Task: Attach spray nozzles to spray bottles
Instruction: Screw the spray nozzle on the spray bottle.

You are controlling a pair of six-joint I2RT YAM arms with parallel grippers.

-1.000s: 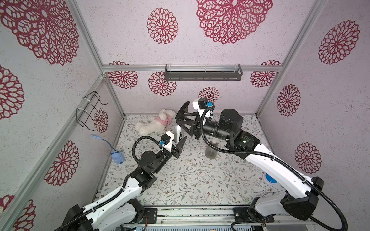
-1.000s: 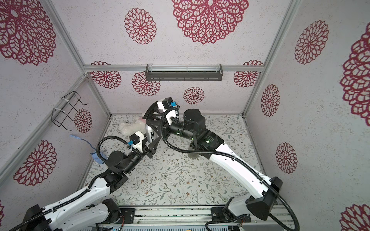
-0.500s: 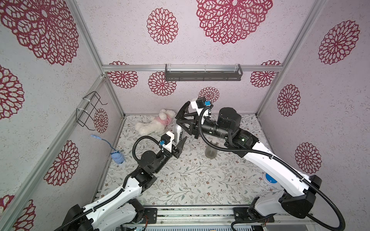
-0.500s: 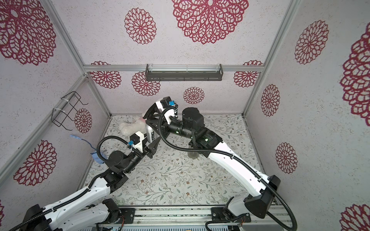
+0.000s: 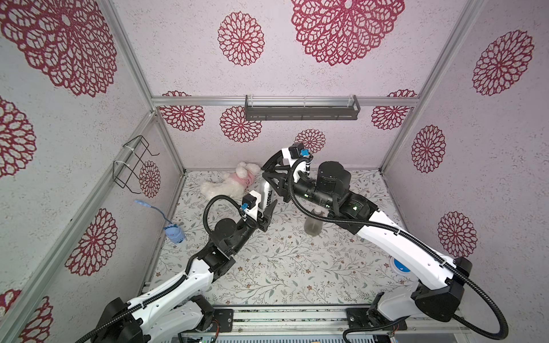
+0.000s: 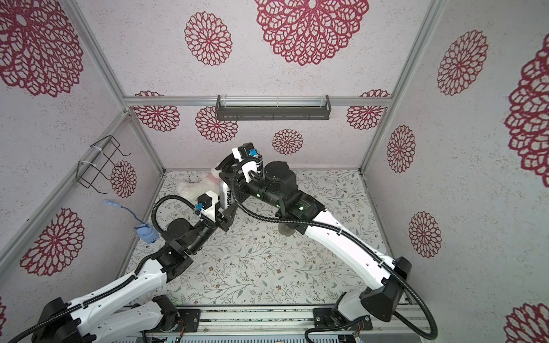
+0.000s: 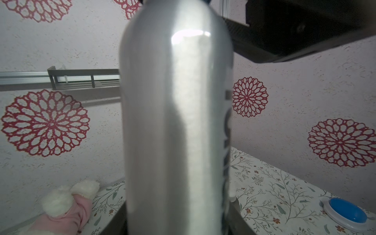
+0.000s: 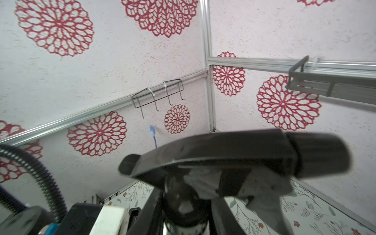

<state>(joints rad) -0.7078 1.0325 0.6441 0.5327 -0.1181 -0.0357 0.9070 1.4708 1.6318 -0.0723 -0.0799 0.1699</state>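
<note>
The left pincer [image 5: 269,212] clamps the upright silver bottle [image 5: 265,194] mid-surface while the right pincer [image 5: 271,178], seemingly closing round the black nozzle [image 8: 234,154] at its neck, will soon open again.

Silver bottle [image 7: 175,122] cut off at neck and base by the left wrist picture's edges; lettering seen only edge-on, unreadable. Black nozzle [image 8: 234,154] blurred in the right wrist view, collar partly hidden. Smoky bottle [image 5: 312,225] half covered by the right arm in the top right view. Plush toy [image 6: 196,190] partly hidden.
</note>
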